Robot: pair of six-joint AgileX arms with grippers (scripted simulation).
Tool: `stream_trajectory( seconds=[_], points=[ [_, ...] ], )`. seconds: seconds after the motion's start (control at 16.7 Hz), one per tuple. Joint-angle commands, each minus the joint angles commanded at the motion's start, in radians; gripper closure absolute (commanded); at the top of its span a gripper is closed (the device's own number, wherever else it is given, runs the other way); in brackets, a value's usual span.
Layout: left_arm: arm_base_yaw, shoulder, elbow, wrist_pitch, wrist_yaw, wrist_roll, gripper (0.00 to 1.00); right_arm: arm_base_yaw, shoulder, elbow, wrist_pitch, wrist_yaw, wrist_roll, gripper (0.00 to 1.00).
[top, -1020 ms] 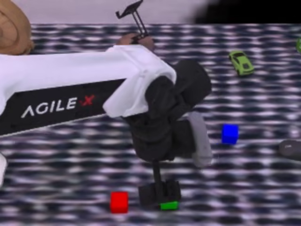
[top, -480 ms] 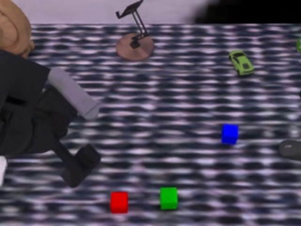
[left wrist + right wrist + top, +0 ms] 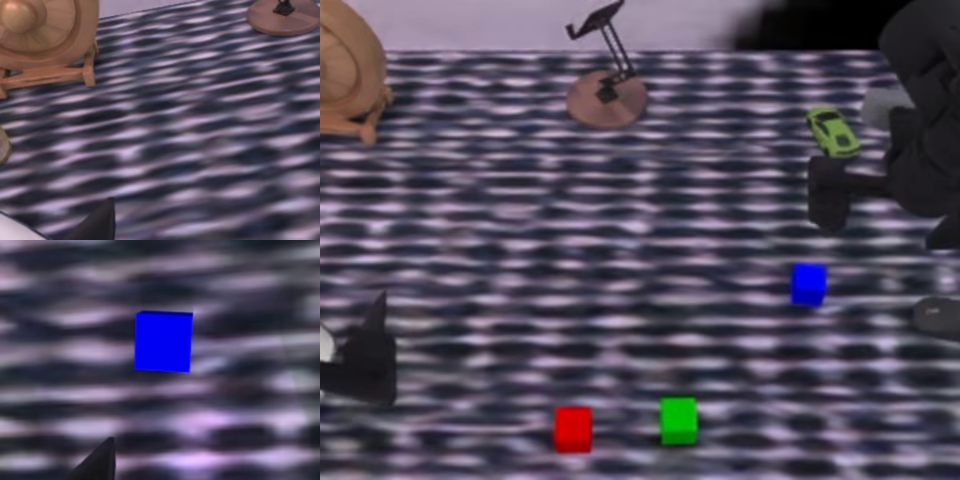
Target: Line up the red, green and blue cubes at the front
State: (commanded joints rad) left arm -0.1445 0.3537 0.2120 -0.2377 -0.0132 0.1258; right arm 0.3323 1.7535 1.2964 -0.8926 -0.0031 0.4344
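Note:
Near the front edge the red cube [image 3: 573, 429] and the green cube [image 3: 679, 421] sit side by side with a small gap between them. The blue cube [image 3: 808, 284] rests alone farther back on the right and fills the middle of the right wrist view as the blue cube [image 3: 163, 341]. My right gripper [image 3: 827, 195] hangs open behind the blue cube, apart from it; one dark fingertip [image 3: 102, 460] shows. My left gripper [image 3: 365, 355] is drawn back at the left edge, open and empty, with one fingertip [image 3: 102, 220] in view.
A lime-green toy car [image 3: 833, 132] lies at the back right, close to my right arm. A phone stand on a round wooden base [image 3: 607, 97] stands at the back middle, a wooden wheel-like piece [image 3: 345, 80] at the back left, and a dark object [image 3: 937, 316] at the right edge.
My left arm let go of the green cube beside the red one and withdrew to the left edge. My right arm has come into view at the back right, behind the blue cube.

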Motion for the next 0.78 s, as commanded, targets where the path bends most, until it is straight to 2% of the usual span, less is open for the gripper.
stream_trajectory(
  seconds=[0.36,0.78],
  points=[
    [0.144,-0.31,-0.19,0.204,0.011,-0.108,0.0,0.065,0.323,0.287,-0.161,0.004,0.087,0.0],
    [0.164,-0.354,-0.212,0.238,0.013,-0.126,0.0,0.069,0.368,0.328,-0.179,0.005,0.099,0.0]
  ],
)
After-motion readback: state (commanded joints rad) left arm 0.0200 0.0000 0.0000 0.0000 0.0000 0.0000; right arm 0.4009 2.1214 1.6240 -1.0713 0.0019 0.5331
